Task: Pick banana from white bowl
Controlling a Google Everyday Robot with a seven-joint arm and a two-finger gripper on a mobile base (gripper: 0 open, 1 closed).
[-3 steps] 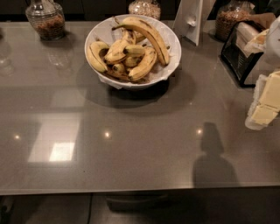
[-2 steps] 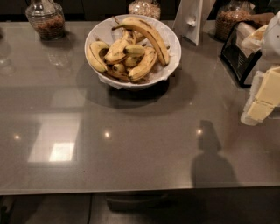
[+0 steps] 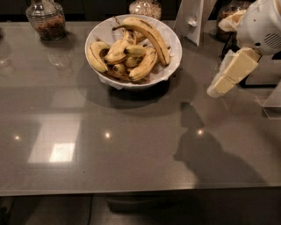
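The white bowl (image 3: pixel 172 40) stands at the back centre of the grey counter, full of bananas. The banana (image 3: pixel 149 31), long, arched and yellow with brown streaks, lies on top along the bowl's right side, its dark stem tip pointing left. Shorter brown-spotted bananas (image 3: pixel 131 61) lie under it. My gripper (image 3: pixel 218 88), cream-coloured, hangs at the right, above the counter and to the right of the bowl, apart from it and pointing down-left.
A glass jar (image 3: pixel 45 18) stands at the back left, another jar (image 3: pixel 145 7) behind the bowl. A white stand (image 3: pixel 191 19) and a dark rack (image 3: pixel 232 26) are at the back right. A clear holder (image 3: pixel 271 102) sits at the right edge.
My gripper has moved left and a little forward over the counter, closer to the bowl. The bowl and bananas have not moved.
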